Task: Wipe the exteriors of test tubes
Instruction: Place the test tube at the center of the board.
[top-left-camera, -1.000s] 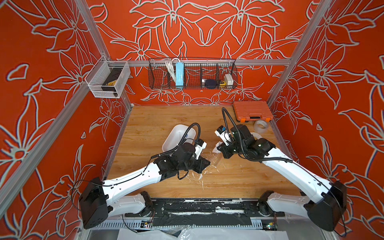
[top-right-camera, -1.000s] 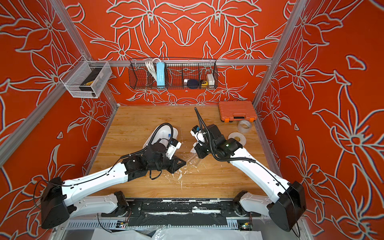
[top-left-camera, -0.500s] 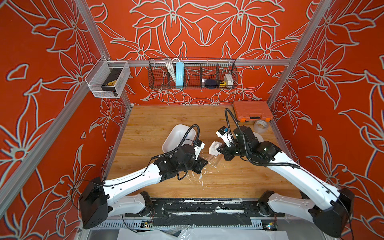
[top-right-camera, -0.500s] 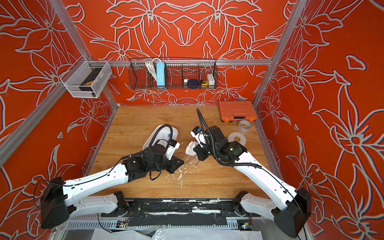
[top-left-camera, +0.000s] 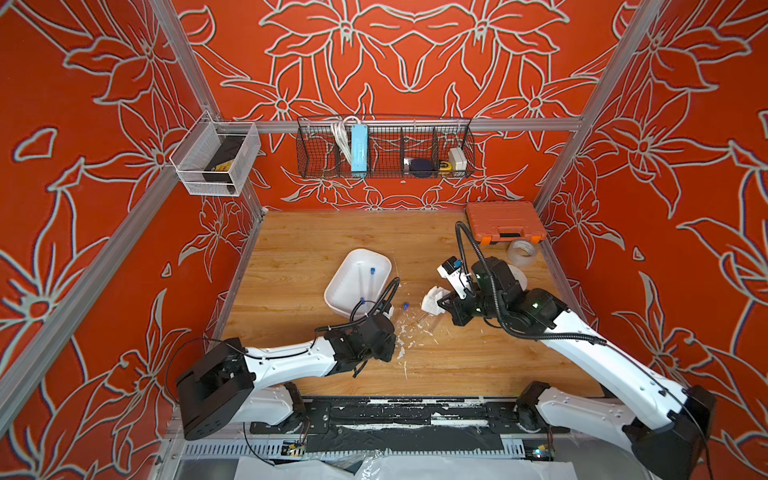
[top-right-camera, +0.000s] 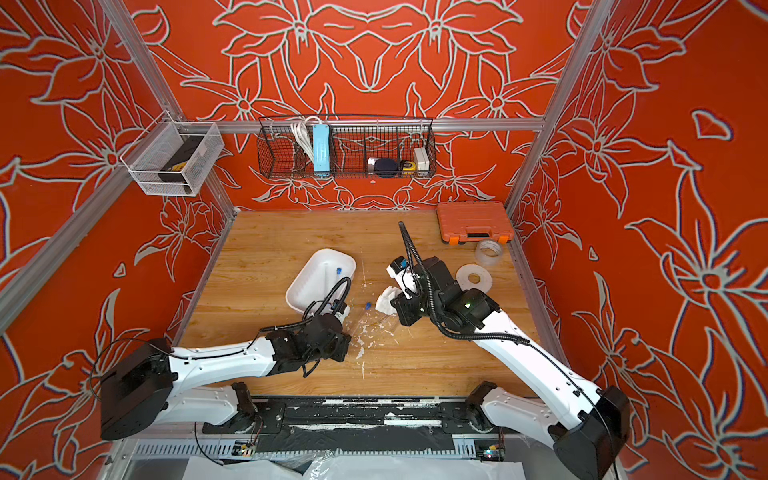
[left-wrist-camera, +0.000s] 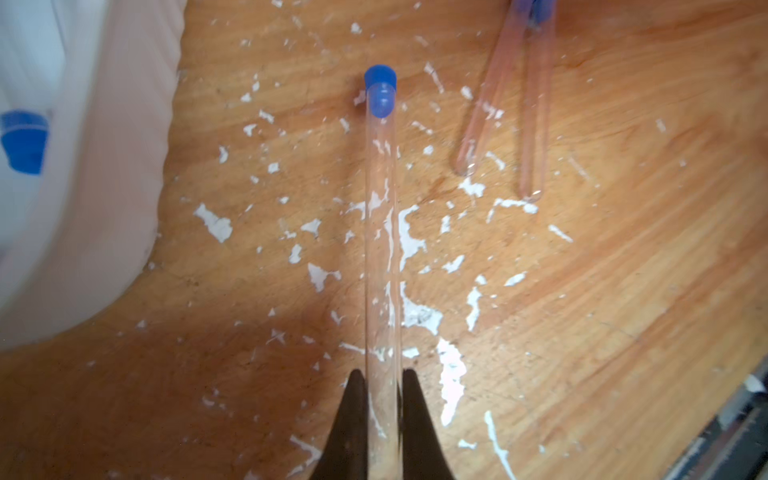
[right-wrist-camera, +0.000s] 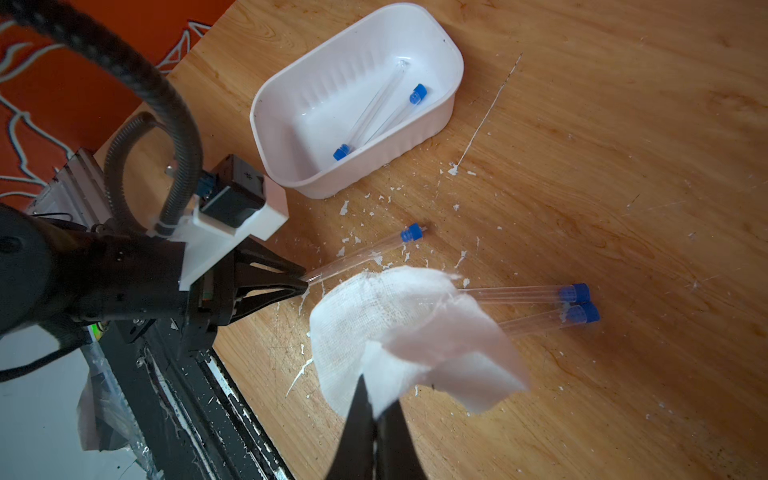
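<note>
Test tubes (right-wrist-camera: 371, 108), slender and clear with blue caps, lie in three places. Two rest inside a white tub (right-wrist-camera: 415, 141). A loose pair (right-wrist-camera: 519, 294) lies side by side on the wooden table (right-wrist-camera: 623, 166). One held tube (left-wrist-camera: 382, 249) is pinched at its round closed end by the left gripper (left-wrist-camera: 383, 374), jaws narrow around the clear wall and cap pointing away from the arm. Whether the capped end touches the table cannot be told.

The right gripper (right-wrist-camera: 376, 395) is clamped on an edge of a crumpled white gauze cloth (right-wrist-camera: 395, 316), which hangs just beside the held tube and over the closed ends of the loose pair.

The step in hand looks like the start of wiping this tube. Next, the cloth likely needs to meet the tube's side and slide along it toward the cap, with the left grip firm and steady.
</note>
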